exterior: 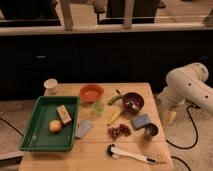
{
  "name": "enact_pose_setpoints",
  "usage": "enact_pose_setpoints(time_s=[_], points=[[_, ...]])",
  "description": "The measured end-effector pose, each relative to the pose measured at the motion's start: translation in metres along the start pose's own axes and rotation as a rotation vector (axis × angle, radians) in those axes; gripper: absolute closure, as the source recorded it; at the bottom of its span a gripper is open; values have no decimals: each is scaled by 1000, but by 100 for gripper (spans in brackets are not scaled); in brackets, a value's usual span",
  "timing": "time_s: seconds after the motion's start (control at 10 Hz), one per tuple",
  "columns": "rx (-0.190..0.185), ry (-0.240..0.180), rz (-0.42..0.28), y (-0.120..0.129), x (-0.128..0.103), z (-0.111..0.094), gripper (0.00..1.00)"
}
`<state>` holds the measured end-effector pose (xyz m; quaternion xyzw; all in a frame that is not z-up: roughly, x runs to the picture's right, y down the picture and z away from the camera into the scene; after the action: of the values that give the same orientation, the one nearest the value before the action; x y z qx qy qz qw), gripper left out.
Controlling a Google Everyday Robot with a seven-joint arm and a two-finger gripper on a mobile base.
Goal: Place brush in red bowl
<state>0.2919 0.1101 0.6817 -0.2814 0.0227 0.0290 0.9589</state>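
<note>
camera view puts you looking down at the wooden tabletop [95, 150], and the brush [131, 155] is lying flat along the front edge, right of centre, long white handle running nearly parallel to that edge. nothing is touching it.

your hand [170, 119] is off to the right, hanging fingers-down just past the tabletop's right edge below the white arm [187, 89]. it's spread wide, with nothing in it, and it's well apart from the brush.

the red bowl [91, 92] sits toward the back, left of centre, and looks empty from here. just in front of it stands a small green cup [97, 107]. to the right you've got a darker bowl [133, 101] with something small inside that you can't make out. a banana [115, 116] lies at an angle between the green cup and that dark bowl.

nearer the brush: a dark cluster [119, 131], a blue sponge [141, 121] and a metal can [150, 131] just beside the sponge.

on the left, the green tray [35, 142] holds a round orange fruit [55, 125] and a tan block [64, 114]. a grey packet [83, 128] lies against the tray's right side, and a white cup [50, 85] stands behind the tray at the back left corner.
</note>
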Motion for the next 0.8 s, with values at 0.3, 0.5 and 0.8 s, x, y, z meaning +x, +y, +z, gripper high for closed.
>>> enact_pose_setpoints(time_s=[0.3,0.5,0.8], points=[[0,0,0,0,0,0,20],[1,-1,4,1,0,0,20],[4,-40,60,18,-5,4,20]])
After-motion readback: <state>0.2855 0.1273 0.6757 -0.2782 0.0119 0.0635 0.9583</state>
